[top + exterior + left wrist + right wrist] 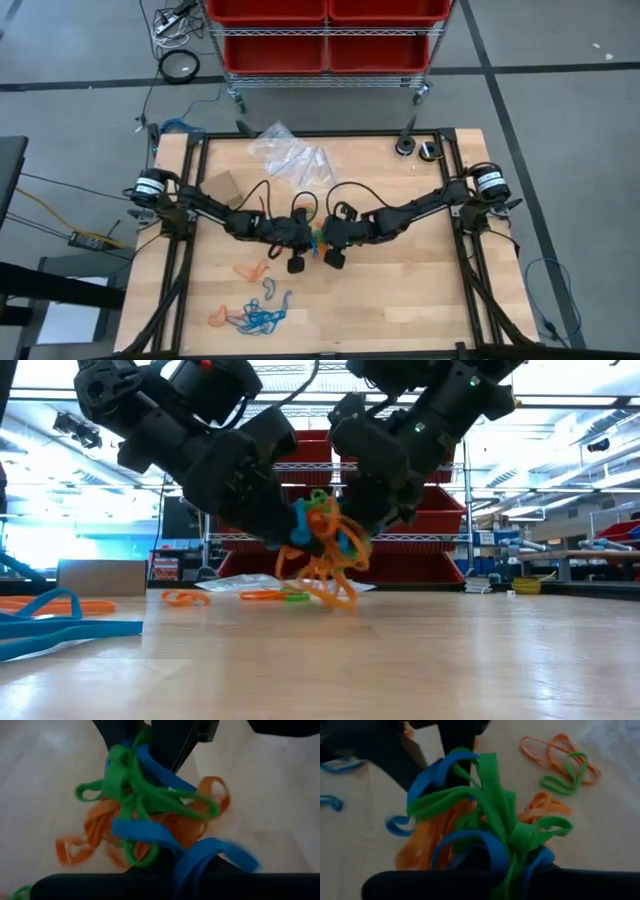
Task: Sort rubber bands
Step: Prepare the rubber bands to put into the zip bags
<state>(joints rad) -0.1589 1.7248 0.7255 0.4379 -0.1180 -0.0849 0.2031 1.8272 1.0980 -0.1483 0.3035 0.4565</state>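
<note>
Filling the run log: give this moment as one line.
stage: untangling | left hand, right hand: both gripping tangled clump of orange, blue, green rubber bands above wooden table

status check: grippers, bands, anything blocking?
Left gripper and right gripper both pinching tangled band clump above the table. Sorted bands lie near the front. Nothing blocking.

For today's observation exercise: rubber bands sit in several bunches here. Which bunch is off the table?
The mixed tangle of orange, green and blue bands, held up between both grippers at mid-table. The orange bands and blue bands lie flat on the wood.
</note>
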